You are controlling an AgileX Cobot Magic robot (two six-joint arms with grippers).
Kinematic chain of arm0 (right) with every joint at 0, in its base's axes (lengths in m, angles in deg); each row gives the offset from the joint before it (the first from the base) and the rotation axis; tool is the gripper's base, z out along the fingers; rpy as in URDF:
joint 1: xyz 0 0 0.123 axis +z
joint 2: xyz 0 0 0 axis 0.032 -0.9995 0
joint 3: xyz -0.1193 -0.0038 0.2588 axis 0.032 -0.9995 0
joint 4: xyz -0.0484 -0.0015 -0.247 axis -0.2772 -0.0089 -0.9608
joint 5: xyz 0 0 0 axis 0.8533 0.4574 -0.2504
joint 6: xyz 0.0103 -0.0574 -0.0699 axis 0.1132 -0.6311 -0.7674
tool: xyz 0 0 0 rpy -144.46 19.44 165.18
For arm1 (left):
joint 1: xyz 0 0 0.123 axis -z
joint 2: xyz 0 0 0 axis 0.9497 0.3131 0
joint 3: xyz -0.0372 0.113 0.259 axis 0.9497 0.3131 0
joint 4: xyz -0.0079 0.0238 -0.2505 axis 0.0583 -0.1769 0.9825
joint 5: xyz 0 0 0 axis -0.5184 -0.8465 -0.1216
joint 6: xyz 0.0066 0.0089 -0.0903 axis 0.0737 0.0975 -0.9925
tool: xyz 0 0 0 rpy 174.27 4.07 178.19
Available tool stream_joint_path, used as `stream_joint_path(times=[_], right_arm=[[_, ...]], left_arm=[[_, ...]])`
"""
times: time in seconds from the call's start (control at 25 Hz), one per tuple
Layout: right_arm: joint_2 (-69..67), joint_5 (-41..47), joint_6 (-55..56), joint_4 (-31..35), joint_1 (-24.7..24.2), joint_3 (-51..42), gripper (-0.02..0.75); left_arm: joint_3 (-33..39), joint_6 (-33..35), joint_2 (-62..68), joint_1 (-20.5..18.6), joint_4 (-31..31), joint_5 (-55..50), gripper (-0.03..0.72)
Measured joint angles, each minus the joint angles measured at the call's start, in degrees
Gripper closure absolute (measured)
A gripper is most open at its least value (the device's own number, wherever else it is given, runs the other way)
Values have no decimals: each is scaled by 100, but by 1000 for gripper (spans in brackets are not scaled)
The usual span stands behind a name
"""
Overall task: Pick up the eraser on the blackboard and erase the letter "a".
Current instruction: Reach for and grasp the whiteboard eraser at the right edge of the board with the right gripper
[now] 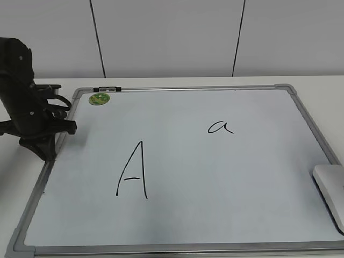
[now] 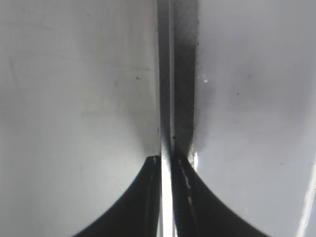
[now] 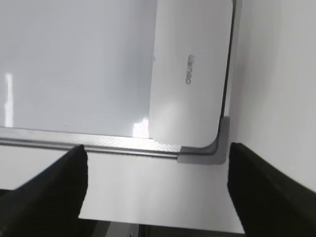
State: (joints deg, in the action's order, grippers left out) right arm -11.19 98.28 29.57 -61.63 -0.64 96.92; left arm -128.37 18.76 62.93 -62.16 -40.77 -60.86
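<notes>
White table holds the blackboard (image 1: 215,215); wide-open right gripper (image 3: 155,192) hovers short of the eraser (image 3: 190,74), the grasp likely next

The white rounded-rectangular plastic eraser (image 1: 330,189) with small grey print lies flat in the near right corner of the large grey-framed white dry-erase board (image 1: 177,248), seemingly overlapping its edge, well apart from the intact small cursive black marker "a" (image 1: 221,127).

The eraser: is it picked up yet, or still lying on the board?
Still lying flat on the board. The eraser rests in its corner, and the right gripper hangs open above it, touching nothing.
</notes>
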Motion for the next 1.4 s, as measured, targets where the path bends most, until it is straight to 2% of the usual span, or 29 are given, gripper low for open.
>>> stream_joint_path(times=[0.4, 0.72, 1.12, 1.4], right_arm=[[-1345, -394, 3, -27, 0, 217, 87], [-1852, -651, 544, -509, 0, 264, 88], [-2444, -521, 659, -522, -78, 852, 89], [-2622, -461, 618, -290, -353, 917, 90]], left_arm=[[0, 0, 0, 0, 42, 0, 645], [0, 0, 0, 0, 64, 0, 645], [0, 0, 0, 0, 64, 0, 645], [0, 0, 0, 0, 72, 0, 645]])
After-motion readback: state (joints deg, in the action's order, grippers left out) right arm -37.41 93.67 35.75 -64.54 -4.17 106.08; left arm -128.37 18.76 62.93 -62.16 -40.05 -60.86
